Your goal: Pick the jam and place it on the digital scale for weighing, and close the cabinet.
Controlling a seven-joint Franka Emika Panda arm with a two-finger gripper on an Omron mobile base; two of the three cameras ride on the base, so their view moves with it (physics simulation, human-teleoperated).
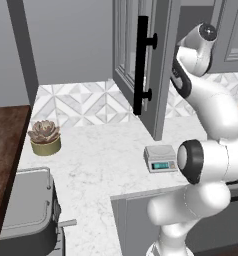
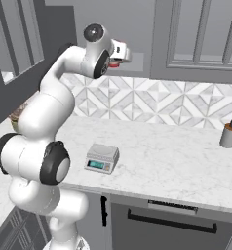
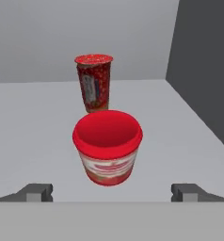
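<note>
A potted succulent [image 1: 44, 136] sits at the far left of the white marble desk [image 1: 101, 165], near a dark wooden surface [image 1: 6, 150] and a grey metal bin [image 1: 26, 210] below it. Next along, the grey wall cabinet [image 1: 141, 65] stands with its glass-panelled door swung out over the desk, its long black bar handle [image 1: 141, 65] facing the room. Below the door's edge, the digital scale [image 1: 161, 158] rests bare on the desk near the front edge, its teal display strip toward the robot. The white arm reaches up past the open door, its tool [image 2: 119, 57] raised to cabinet height. In the hand view, the jam [image 3: 108, 147], a squat red jar, stands on the grey cabinet shelf [image 3: 34, 122] between the two spread fingertips [image 3: 36, 192], which stand apart and touch nothing. Behind the jam stands a taller slim red container [image 3: 93, 82]. At the far right of the desk, a soap dispenser [image 2: 229, 133] stands by the patterned tile wall [image 2: 162, 105].
</note>
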